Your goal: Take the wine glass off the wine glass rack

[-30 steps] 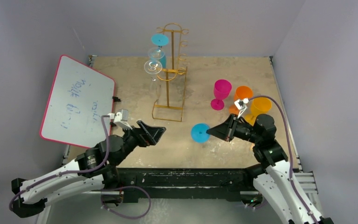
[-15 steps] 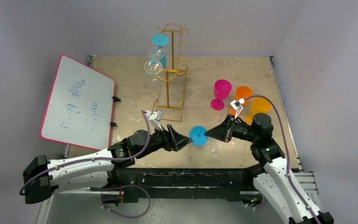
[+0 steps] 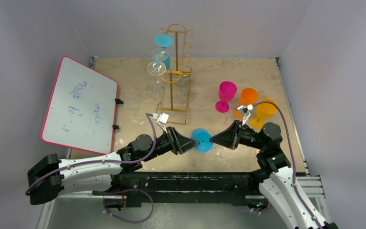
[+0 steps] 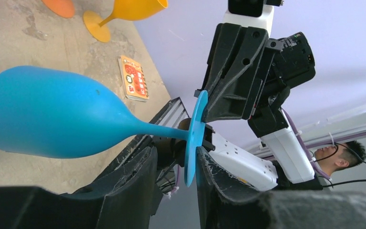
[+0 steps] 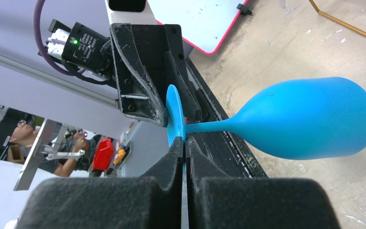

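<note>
Pinching the blue glass by its foot in our right gripper, we offer it upside down to the left gripper, jaws apart around the foot.

we see the gold wire rack standing upright at the back of the counter. the blue glass is off it, hanging upside down in the air near the front, its foot pinched edgewise in the right hand.
</note>
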